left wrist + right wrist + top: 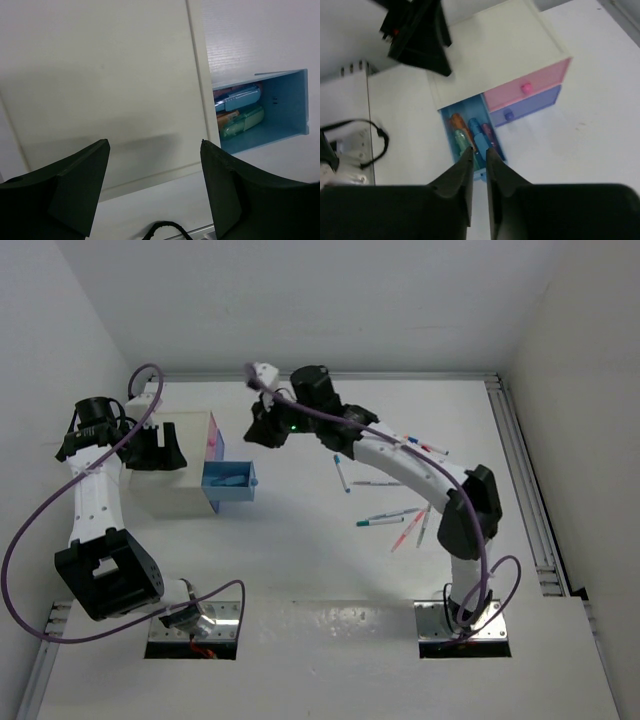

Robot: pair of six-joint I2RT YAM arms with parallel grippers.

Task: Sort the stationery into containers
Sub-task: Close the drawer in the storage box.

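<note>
White bench (300, 580) boxed in by white walls (330, 300). Centre right, loose pens (392, 521) scattered flat on it. Left of centre, open blue drawer (228, 480) jutting from white cabinet (175, 495), with chunky pieces (470, 131) inside. Over the cabinet, left tool (155, 142) spread wide, empty. Above the drawer, right tool (479, 150) nearly pressed together, seemingly gripping nothing.

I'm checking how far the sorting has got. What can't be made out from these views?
Right wrist view: the pink drawer is closed, so its contents are hidden.
Left wrist view: the white cabinet covers the inner end of the blue drawer, so its pieces cannot be counted.
Right wrist view: the right gripper blocks part of that drawer.
Top view: the loose pens are too small for any print on them to be read.
</note>
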